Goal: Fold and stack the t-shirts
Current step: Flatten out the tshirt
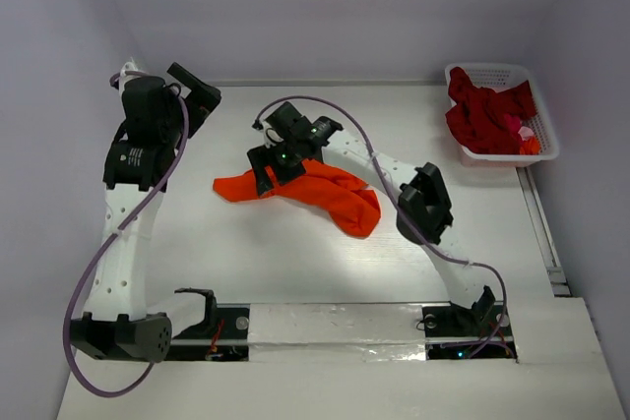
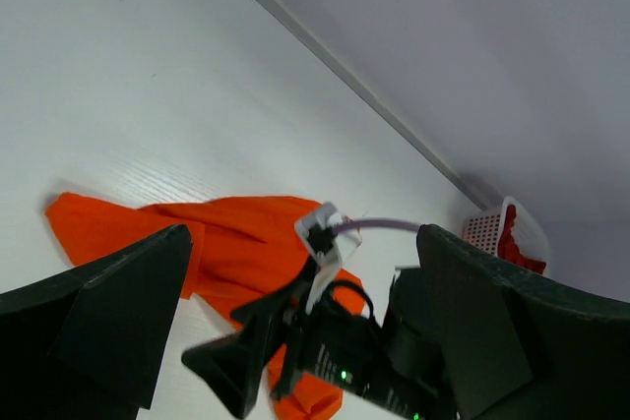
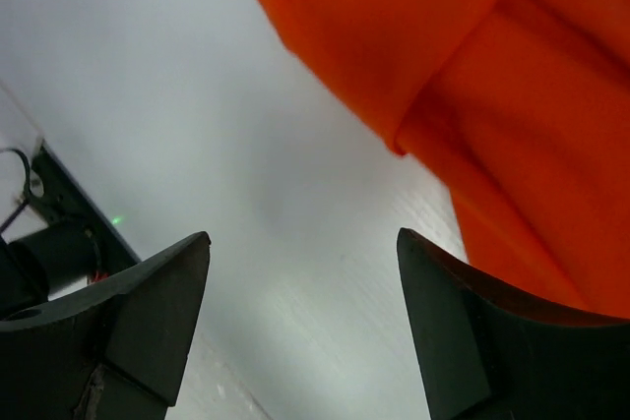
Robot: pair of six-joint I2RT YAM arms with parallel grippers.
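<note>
Overhead view: the orange-red t-shirt [image 1: 335,194] is lying crumpled on the white table [image 1: 246,263] at the centre of the frame, stretching from a flap at centre left to a bunched end at lower right. The right gripper [image 1: 271,169] is hanging over the shirt's left half. The left gripper [image 1: 200,97] is sitting raised at the upper left, well apart from the cloth. At the upper right, the crimson t-shirts [image 1: 482,110] are lying heaped in a white lattice basket [image 1: 502,70], with a bit of pink showing.

Left wrist view: the left gripper [image 2: 303,238] is standing with its jaws wide apart and nothing between them; the orange-red t-shirt [image 2: 236,243] is showing far below.

Right wrist view: the right gripper [image 3: 303,238] is holding its jaws apart over bare table, gripping nothing; the orange-red t-shirt [image 3: 443,66] is filling the upper right, running down behind the right-hand finger.
</note>
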